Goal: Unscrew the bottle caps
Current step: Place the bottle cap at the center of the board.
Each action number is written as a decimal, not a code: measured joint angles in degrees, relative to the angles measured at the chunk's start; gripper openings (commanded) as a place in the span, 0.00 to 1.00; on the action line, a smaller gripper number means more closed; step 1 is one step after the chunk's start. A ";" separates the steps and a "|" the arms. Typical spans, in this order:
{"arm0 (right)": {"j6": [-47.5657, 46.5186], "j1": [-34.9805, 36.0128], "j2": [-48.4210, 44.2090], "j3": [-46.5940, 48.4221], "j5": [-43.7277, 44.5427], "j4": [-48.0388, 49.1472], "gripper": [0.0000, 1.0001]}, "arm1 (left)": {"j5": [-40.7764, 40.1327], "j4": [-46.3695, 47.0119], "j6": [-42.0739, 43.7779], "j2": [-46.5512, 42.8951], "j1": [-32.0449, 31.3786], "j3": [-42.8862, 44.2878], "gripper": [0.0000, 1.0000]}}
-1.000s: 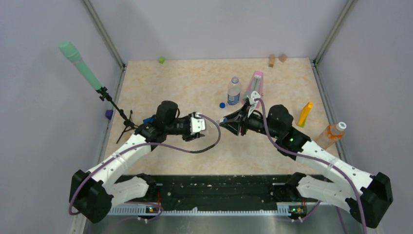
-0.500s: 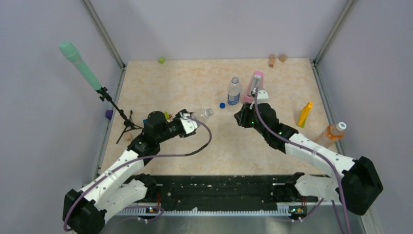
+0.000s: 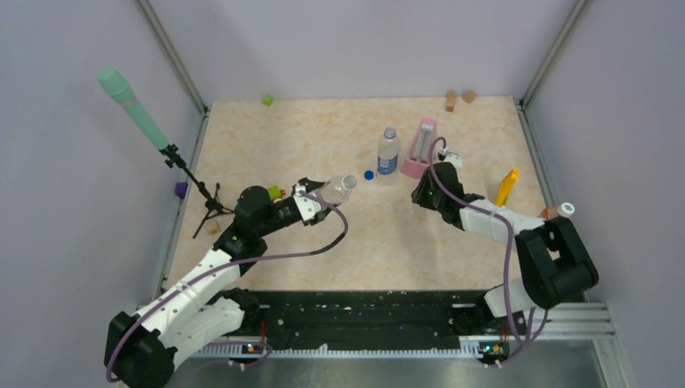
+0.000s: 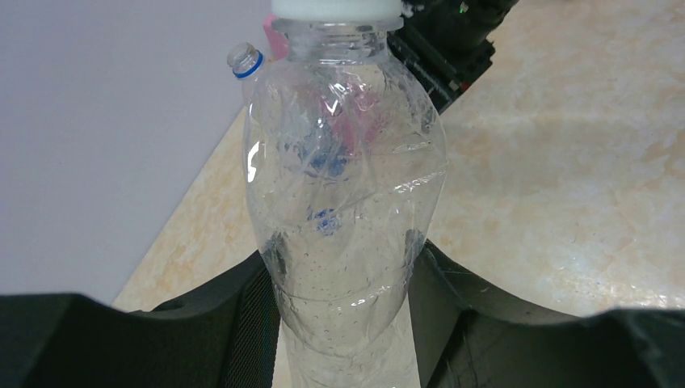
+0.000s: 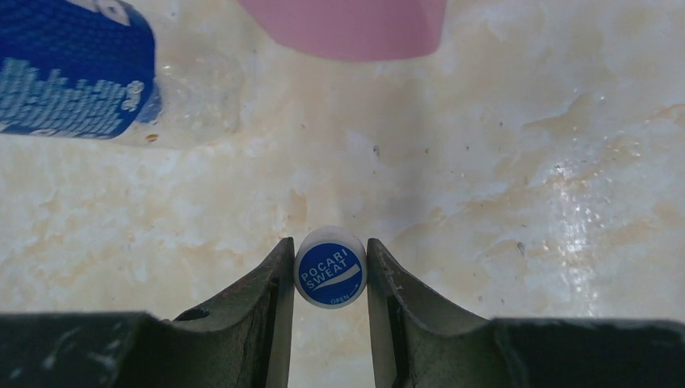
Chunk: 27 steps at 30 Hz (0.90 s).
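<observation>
Two black fingers of the right gripper [image 5: 329,257] pinch a small blue-topped cap [image 5: 330,279] printed POCARI SWEAT, one finger against each side, over the tabletop [image 5: 525,162]. Past the tips, the blue-label bottle [image 5: 73,69] stands to the left and the pink metronome [image 5: 355,28] straight ahead.

The left gripper [image 4: 343,279] is clamped around the lower body of the plain clear bottle [image 4: 343,178], whose cap is off. Seen from above, that bottle is tilted and sits near the middle of the table. The blue-label bottle's neck is open, and a dark blue cap [image 3: 368,174] lies just beside it on the left. The orange bottle [image 3: 552,217] shows at the right edge, partly hidden by the right arm, with a yellow object [image 3: 506,187] near it.

The surface is beige, marbled and glossy, catching glints of light. Pale lilac walls [image 3: 363,40] close it in on three sides, with metal posts [image 3: 174,56] at the far corners. A green cube [image 3: 266,99] and wooden blocks [image 3: 460,99] lie along the far edge. A green microphone [image 3: 133,109] on a tripod [image 3: 206,206] stands at the left edge.
</observation>
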 measured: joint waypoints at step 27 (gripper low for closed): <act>1.95 -0.63 11.13 6.86 1.62 2.51 0.56 | 3.54 3.63 -3.72 0.48 0.00 -0.94 0.00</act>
